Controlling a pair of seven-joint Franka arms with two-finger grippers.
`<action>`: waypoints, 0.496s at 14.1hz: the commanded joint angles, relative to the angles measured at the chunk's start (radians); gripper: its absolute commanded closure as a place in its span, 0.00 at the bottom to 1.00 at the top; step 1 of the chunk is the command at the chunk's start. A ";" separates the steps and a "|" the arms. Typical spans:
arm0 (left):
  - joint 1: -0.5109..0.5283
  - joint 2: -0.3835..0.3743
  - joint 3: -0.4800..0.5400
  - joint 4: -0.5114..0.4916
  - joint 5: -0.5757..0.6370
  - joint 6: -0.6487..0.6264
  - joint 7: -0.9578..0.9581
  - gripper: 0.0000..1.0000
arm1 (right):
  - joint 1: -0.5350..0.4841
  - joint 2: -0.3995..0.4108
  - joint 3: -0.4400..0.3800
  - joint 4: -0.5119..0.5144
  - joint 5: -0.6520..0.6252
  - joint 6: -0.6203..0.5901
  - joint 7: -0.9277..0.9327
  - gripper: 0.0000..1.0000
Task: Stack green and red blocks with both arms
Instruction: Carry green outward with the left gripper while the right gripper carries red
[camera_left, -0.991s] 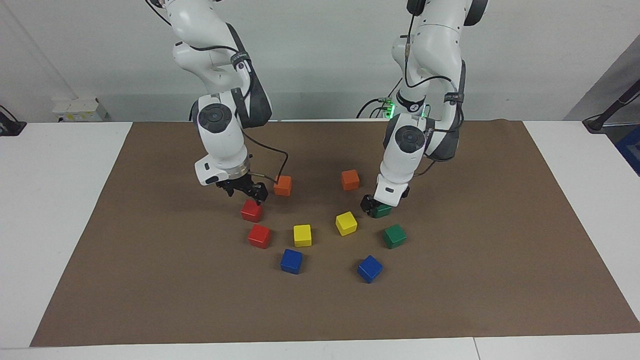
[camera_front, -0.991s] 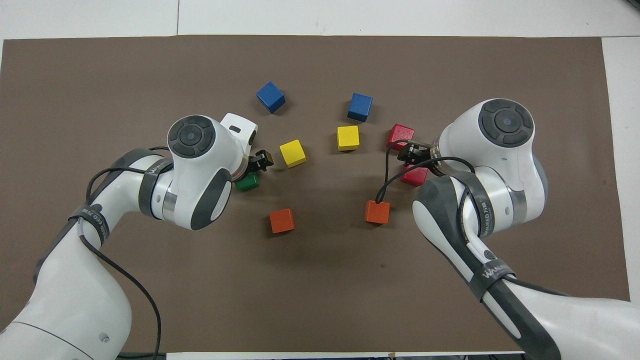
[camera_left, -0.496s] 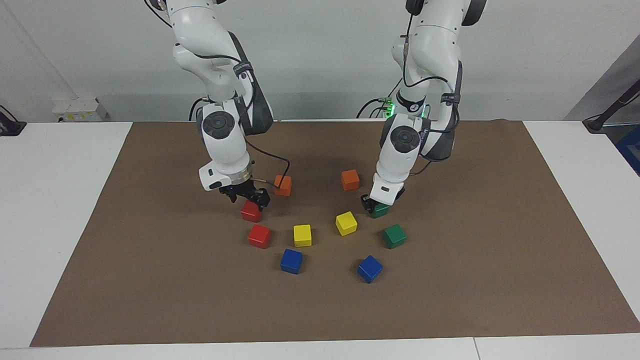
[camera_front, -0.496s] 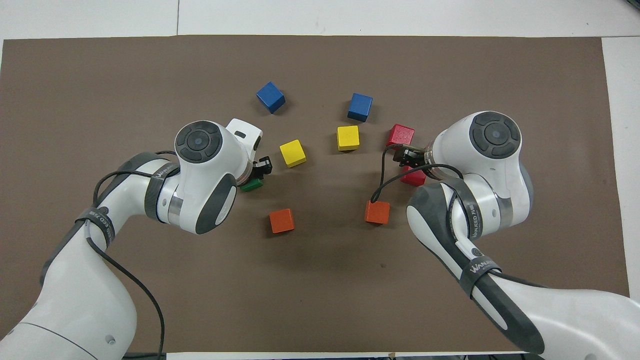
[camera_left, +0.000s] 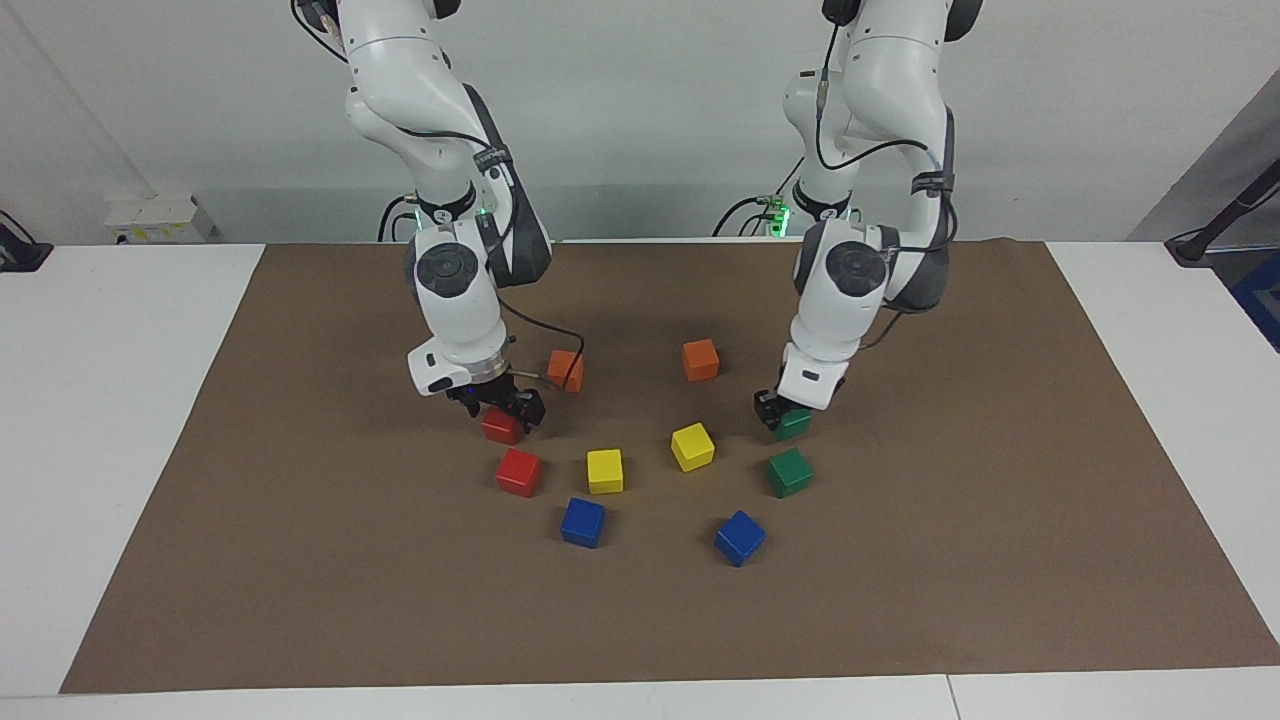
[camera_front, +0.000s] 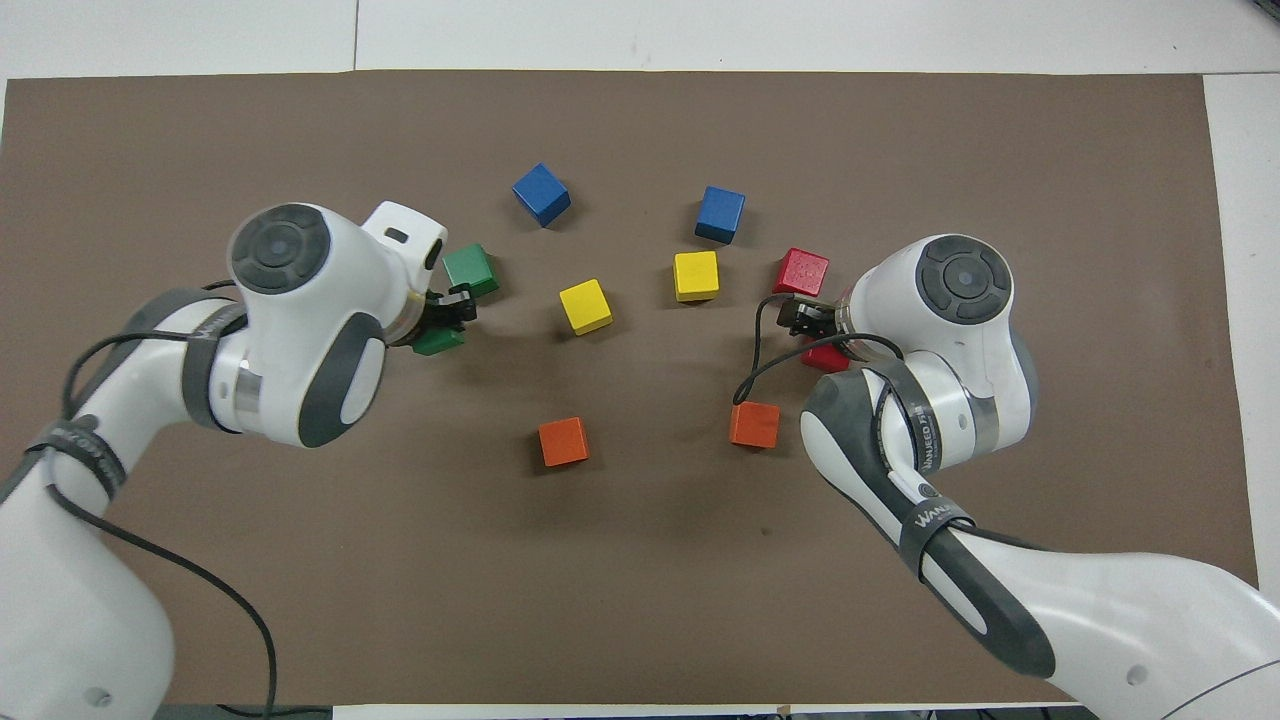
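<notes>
My left gripper (camera_left: 778, 409) is shut on a dark green block (camera_left: 794, 424), low over the brown mat and beside the second green block (camera_left: 789, 472). In the overhead view the left gripper (camera_front: 452, 316) and held green block (camera_front: 437, 342) sit close to the second green block (camera_front: 471, 270). My right gripper (camera_left: 498, 404) is down over a red block (camera_left: 502, 428), its jaws spread to either side of the block. The second red block (camera_left: 519, 472) lies just farther from the robots. The overhead view shows the right gripper (camera_front: 806, 318), the red block under it (camera_front: 826, 357) and the other red block (camera_front: 801, 271).
Two orange cubes (camera_left: 566, 370) (camera_left: 701, 359), two yellow cubes (camera_left: 604, 470) (camera_left: 692, 446) and two blue cubes (camera_left: 582, 522) (camera_left: 739, 537) lie between the arms on the brown mat (camera_left: 300, 560). The right arm's cable hangs by the orange cube.
My left gripper has closed on its green block and moved it slightly toward the left arm's end of the table, next to the second green block. My right gripper has come down around the red block, which stayed put.
</notes>
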 joint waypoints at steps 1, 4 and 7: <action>0.154 -0.065 -0.006 -0.024 -0.001 -0.063 0.212 1.00 | -0.005 0.000 0.005 -0.011 -0.003 0.024 -0.007 0.40; 0.340 -0.067 -0.006 -0.036 -0.002 -0.057 0.505 1.00 | -0.019 -0.006 0.005 -0.002 -0.005 -0.003 -0.057 1.00; 0.486 -0.059 -0.005 -0.066 -0.002 0.007 0.732 1.00 | -0.065 -0.026 -0.003 0.128 -0.014 -0.176 -0.179 1.00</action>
